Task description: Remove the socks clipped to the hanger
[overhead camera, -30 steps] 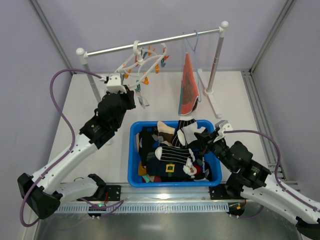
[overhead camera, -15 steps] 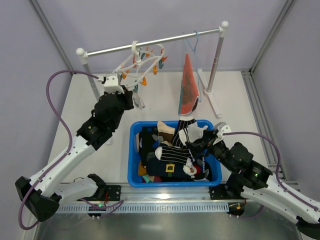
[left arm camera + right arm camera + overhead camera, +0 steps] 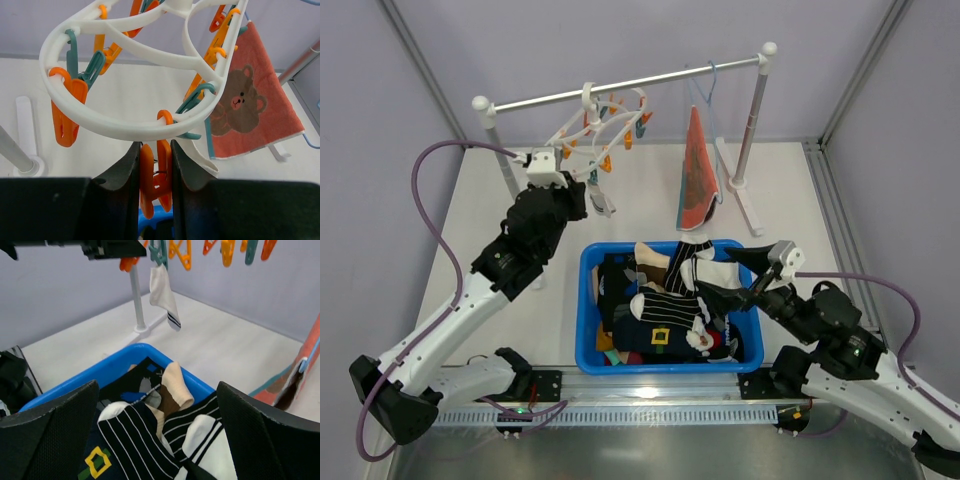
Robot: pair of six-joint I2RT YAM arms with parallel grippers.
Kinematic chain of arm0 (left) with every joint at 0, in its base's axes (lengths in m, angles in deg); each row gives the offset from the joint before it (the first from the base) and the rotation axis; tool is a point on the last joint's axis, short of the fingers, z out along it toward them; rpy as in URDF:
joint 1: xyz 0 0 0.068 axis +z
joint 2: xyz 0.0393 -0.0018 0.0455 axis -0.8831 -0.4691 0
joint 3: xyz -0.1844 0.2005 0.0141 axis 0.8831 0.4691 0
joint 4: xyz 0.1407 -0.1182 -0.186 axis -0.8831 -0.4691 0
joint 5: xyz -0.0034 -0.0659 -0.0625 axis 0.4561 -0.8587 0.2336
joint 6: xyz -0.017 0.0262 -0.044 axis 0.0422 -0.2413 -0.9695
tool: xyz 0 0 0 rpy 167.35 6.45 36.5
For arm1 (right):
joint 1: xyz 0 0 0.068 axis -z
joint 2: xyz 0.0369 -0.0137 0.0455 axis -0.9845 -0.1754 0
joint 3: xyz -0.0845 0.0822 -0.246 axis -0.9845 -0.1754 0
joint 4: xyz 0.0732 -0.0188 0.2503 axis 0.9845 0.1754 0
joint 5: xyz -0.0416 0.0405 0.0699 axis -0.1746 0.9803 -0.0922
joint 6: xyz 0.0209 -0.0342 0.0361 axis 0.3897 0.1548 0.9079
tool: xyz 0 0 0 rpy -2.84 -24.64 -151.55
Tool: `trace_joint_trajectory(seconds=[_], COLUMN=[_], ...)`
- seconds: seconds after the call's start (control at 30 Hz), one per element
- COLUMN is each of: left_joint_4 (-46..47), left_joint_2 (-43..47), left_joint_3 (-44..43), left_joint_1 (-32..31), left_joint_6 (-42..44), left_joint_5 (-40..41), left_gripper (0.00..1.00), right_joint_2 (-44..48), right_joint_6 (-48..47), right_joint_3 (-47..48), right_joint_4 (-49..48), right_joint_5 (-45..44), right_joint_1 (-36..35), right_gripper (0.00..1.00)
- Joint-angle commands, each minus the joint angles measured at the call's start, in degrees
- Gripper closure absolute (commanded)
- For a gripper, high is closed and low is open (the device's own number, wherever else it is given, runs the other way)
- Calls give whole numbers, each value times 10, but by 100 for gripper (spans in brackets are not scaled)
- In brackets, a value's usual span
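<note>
The white ring hanger (image 3: pixel 605 122) hangs tilted from the rail, its orange and teal pegs dangling. In the left wrist view my left gripper (image 3: pixel 155 165) is shut on an orange peg (image 3: pixel 154 182) under the hanger's ring (image 3: pixel 125 127). A white sock (image 3: pixel 202 156) hangs just right of that peg. From above, the left gripper (image 3: pixel 588 195) sits below the ring beside the sock (image 3: pixel 604 204). The right wrist view shows this sock (image 3: pixel 162 290), with a dark stripe, clipped in a teal peg. My right gripper (image 3: pixel 722 273) stands open and holds nothing over the basket's socks (image 3: pixel 150 430).
A blue basket (image 3: pixel 585 310) full of mixed socks sits between the arms. An orange bear-print cloth (image 3: pixel 695 180) hangs on a pale-blue wire hanger (image 3: pixel 706 85) at the rail's right end. The rack's posts and feet (image 3: pixel 735 190) stand behind the basket.
My right gripper has opened wide and drawn back up and to the right above the basket. The left arm has shifted only slightly, still on the peg.
</note>
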Motion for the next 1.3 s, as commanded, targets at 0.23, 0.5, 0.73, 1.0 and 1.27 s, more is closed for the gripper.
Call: trace_joint_trajectory(seconds=[0.23, 0.5, 0.73, 1.0, 1.27], left_joint_4=[-14, -15, -18, -15, -13], left_joint_2=[20, 49, 58, 58, 50], left_joint_3=[2, 11, 13, 15, 14], left_joint_1=[6, 7, 7, 8, 8], left_joint_6=[-10, -16, -18, -20, -21], left_joint_5=[-47, -62, -71, -82, -91], left_gripper=[100, 100, 100, 100, 100], right_joint_2=[-164, -382, -556, -691, -775], right_joint_6=[-89, -127, -88, -45, -13], right_joint_3=[-22, -49, 26, 91, 124], right_joint_4=[-212, -586, -717, -770, -816], right_joint_5=[12, -38, 72, 200, 234], right_joint_1=[-3, 11, 72, 98, 98], right_gripper=[0, 0, 0, 0, 2])
